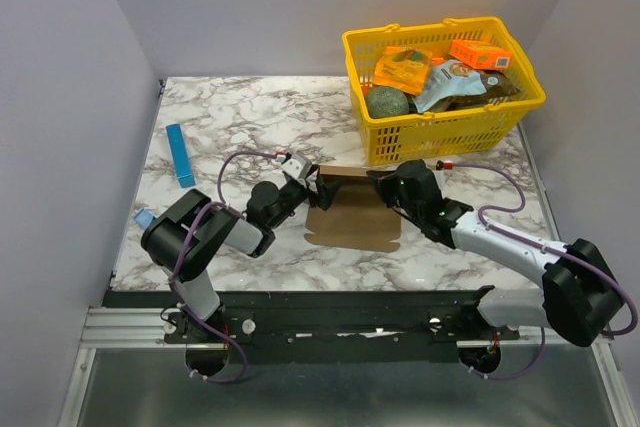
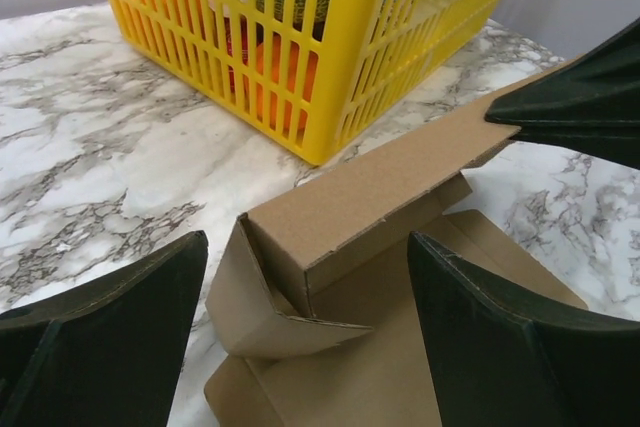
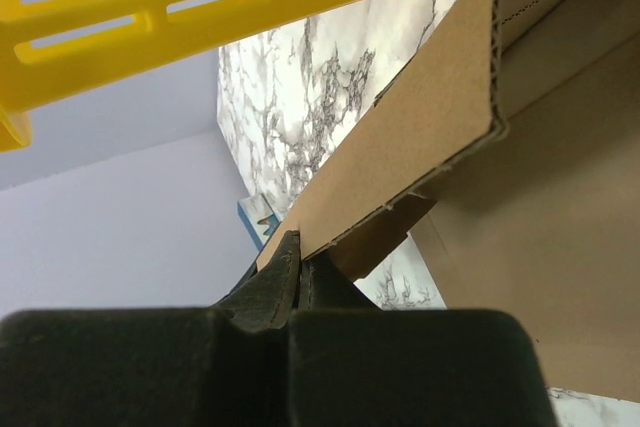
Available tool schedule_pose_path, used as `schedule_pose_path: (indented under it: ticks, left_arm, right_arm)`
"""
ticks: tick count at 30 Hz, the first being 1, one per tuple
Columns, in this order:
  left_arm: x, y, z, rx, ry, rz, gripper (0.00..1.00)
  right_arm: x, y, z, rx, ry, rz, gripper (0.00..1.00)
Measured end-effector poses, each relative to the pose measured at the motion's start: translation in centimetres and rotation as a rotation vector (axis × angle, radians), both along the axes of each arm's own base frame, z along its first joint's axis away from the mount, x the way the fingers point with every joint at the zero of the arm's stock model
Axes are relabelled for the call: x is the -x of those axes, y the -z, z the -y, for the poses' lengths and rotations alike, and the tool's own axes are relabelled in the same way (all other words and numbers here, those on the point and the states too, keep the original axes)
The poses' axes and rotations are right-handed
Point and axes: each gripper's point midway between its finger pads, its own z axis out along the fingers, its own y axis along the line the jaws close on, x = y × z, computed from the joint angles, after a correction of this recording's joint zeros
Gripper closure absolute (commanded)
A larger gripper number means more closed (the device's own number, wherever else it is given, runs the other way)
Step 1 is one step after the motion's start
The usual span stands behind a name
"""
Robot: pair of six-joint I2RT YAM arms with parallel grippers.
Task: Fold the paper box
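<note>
Left wrist view: the left gripper stands wide open, its two dark fingers at about 8 and 4 o'clock in the picture. The near end of the paper box sits between them, and neither finger visibly touches the cardboard. That end is a raised wall of the brown box, with a small corner flap bent under at its 7 o'clock and the flat sheet lying on the table beneath. Toward 2 o'clock along the same wall, the right gripper is closed tight. Its own camera shows the thin corrugated edge of the wall pinched between the fingertips. From above, the paper box lies near the middle of the marble table, mostly flat, with its far edge folded up. The left gripper is at its 10 o'clock corner and the right gripper at its 2 o'clock corner. A yellow basket stands just beyond, at 1 o'clock of the box, holding orange printed boxes and a dark green round item. A thin blue strip lies well apart at about 10 o'clock.
</note>
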Motion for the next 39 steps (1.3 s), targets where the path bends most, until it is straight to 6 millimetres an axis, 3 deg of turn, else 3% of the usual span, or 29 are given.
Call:
schedule_pose_path:
  ticks: [4,10,14,16,20,23,34,39]
  left_arm:
    - [0.9,-0.6,0.2,0.009,0.036,0.004,0.01]
    - [1.9,-5.2,-0.1,0.065,0.065,0.098,0.01]
    - [2.3,-6.1,-1.5,0.062,0.064,0.11,0.01]
    - [2.3,-5.6,-2.3,0.045,0.061,0.091,0.03]
    - [2.3,-3.2,-3.9,0.005,0.037,0.021,0.18]
    - [2.3,-1.9,-4.5,-0.012,0.029,-0.021,0.22]
    - [1.9,2.1,-4.0,-0.057,0.045,-0.119,0.27]
    - [0.9,1.9,-3.5,-0.053,0.044,-0.109,0.29]
  right_arm:
    - [-0.2,0.0,0.0,0.0,0.003,-0.003,0.99]
    - [-0.7,0.1,0.1,-0.003,0.012,-0.009,0.99]
    - [-0.8,0.1,0.2,-0.003,0.016,-0.011,1.0]
    - [-0.8,0.1,0.2,-0.004,0.015,-0.011,0.99]
    - [-0.8,0.1,0.2,-0.005,0.012,-0.013,0.99]
    - [-0.8,0.2,0.1,-0.005,0.01,-0.014,0.99]
    - [-1.0,0.1,0.0,-0.008,0.008,-0.018,0.99]
    - [-1.1,0.1,0.0,-0.008,0.008,-0.019,0.99]
